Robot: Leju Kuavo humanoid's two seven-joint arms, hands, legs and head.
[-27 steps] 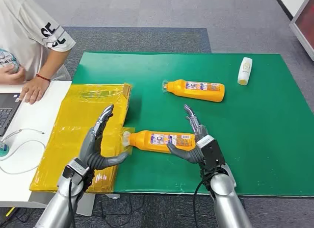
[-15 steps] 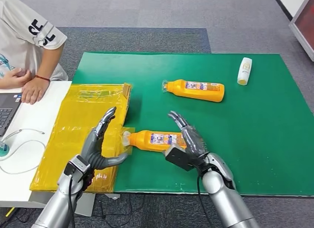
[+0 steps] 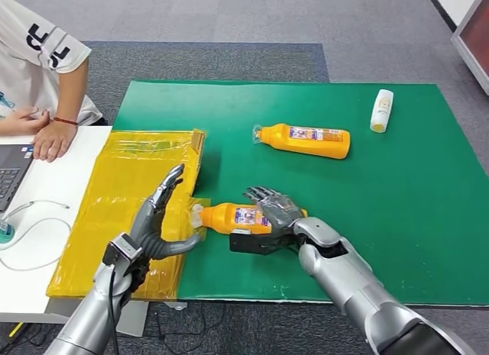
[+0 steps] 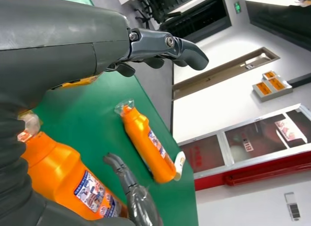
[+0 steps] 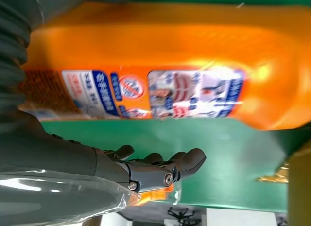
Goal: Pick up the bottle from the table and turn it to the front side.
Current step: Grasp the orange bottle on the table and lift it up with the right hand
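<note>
Green mat (image 3: 403, 187) holds second bottle (image 3: 302, 140), white bottle (image 3: 380, 110), yellow bag (image 3: 124, 202).

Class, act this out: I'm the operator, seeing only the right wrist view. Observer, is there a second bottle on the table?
Observer: Yes, a second orange bottle lies farther back on the green mat, apart from the near orange bottle.
Operator: Where's my right hand?
Observer: The right hand lies over the near bottle's base end, fingers spread.
Operator: And the left?
Observer: The left hand is open by its cap end, over the yellow bag.
</note>
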